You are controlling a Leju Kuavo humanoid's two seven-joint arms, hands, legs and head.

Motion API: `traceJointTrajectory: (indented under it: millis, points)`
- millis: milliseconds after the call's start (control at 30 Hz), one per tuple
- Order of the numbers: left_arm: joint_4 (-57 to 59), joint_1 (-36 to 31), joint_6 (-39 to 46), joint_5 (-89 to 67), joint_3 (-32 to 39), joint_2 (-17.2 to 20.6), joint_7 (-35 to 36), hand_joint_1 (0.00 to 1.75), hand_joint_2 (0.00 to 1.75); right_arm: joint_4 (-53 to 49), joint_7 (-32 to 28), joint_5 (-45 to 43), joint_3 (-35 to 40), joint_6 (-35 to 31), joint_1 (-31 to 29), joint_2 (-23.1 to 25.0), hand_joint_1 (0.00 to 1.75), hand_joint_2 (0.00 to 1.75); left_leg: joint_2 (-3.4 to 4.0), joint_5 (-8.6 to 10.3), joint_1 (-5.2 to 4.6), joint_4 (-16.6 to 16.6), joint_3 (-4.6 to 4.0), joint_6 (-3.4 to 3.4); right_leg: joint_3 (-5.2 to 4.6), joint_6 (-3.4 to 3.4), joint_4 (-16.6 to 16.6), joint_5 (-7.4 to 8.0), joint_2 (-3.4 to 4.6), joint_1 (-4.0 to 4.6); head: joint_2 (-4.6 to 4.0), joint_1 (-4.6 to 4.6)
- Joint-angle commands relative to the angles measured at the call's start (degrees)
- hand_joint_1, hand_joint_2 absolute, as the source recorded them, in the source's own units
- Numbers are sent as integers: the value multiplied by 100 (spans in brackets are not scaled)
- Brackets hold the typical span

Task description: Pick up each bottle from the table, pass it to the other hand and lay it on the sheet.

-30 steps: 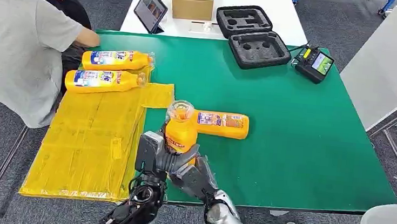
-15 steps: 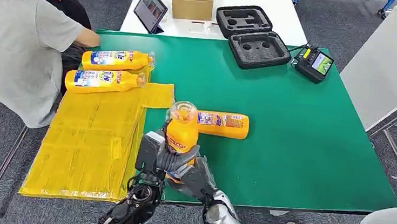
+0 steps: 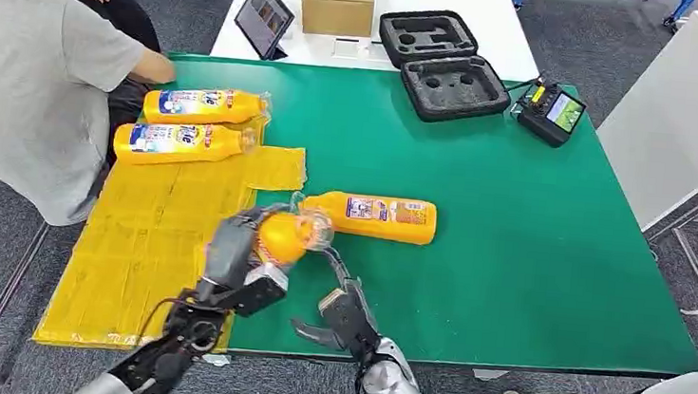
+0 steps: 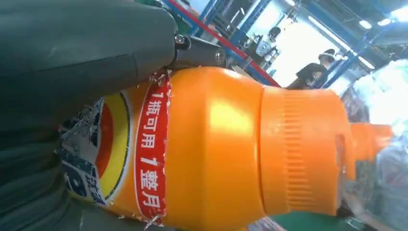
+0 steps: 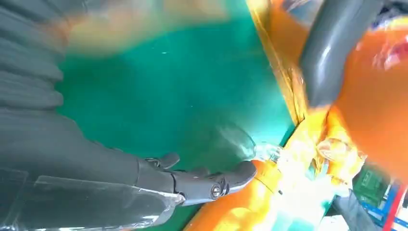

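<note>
The orange bottle (image 3: 286, 237) sits in the left robot hand (image 3: 236, 265), tilted with its clear-wrapped cap end toward the right and far side, above the near edge of the green worktop (image 3: 514, 230) just right of the yellow sheet (image 3: 160, 238). In the left wrist view the dark fingers (image 4: 72, 53) wrap the labelled body of the bottle (image 4: 216, 149) (its red band carries printed characters), and the ribbed orange cap points away from the hand.

The right robot hand (image 3: 340, 312) hangs just near and right of the bottle, fingers spread and holding nothing; one raised finger reaches up close to the cap end, though contact cannot be told.

A second bottle (image 3: 377, 217) lies on its side on the worktop just beyond the held one. Two more bottles (image 3: 190, 122) lie side by side at the far end of the sheet, beside a seated person in a grey shirt (image 3: 31, 83).
</note>
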Motion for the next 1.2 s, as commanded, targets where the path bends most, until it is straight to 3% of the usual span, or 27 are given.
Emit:
traceJointTrajectory:
  millis: [33, 133, 233, 433, 667, 867, 1200]
  points:
    - [54, 79, -110, -238, 75, 573, 222, 175, 175, -35, 2, -28, -10, 32, -60, -61, 0, 175, 11, -3, 1, -6, 16, -7, 11, -6, -4, 1, 17, 0, 0, 4]
    - [116, 42, -69, -547, 22, 618, 418, 175, 175, -66, 2, -49, -13, 53, -56, -61, 0, 175, 25, -3, 1, -5, 13, -8, 6, -10, -2, 4, 24, 0, 0, 2]
    - [49, -90, -444, -822, 169, 950, 582, 175, 175, -124, 2, -98, 1, 133, -85, -61, 0, 175, 34, -4, 4, -6, 20, -15, 6, -17, 0, 6, 34, 3, 0, 4]
    - [78, -228, -998, -1487, 319, 1197, 971, 175, 175, -196, 2, -87, 31, 209, -39, -91, 0, 175, 53, 3, 16, -7, 21, -25, 1, -35, 2, 18, 51, 11, 0, 4]
    - [964, -779, -1000, -2478, 238, 1128, 1296, 175, 175, -195, 2, -148, 118, 254, -55, -119, 0, 175, 66, 11, 44, -9, 20, -59, -4, -69, 5, 40, 53, 24, 0, 0]
    - [230, -600, -1060, -2886, 144, 1135, 1441, 175, 175, -239, 2, -189, 111, 260, -27, -152, 0, 175, 31, 44, 61, -5, -7, -81, -24, -72, 7, 39, 23, 41, 0, 4]
    - [187, -504, -1005, -3155, 128, 1118, 1594, 175, 175, -226, 2, -180, 136, 283, -14, -152, 0, 175, 5, 41, 54, -5, -21, -84, -28, -72, 12, 33, 19, 38, 0, 4]
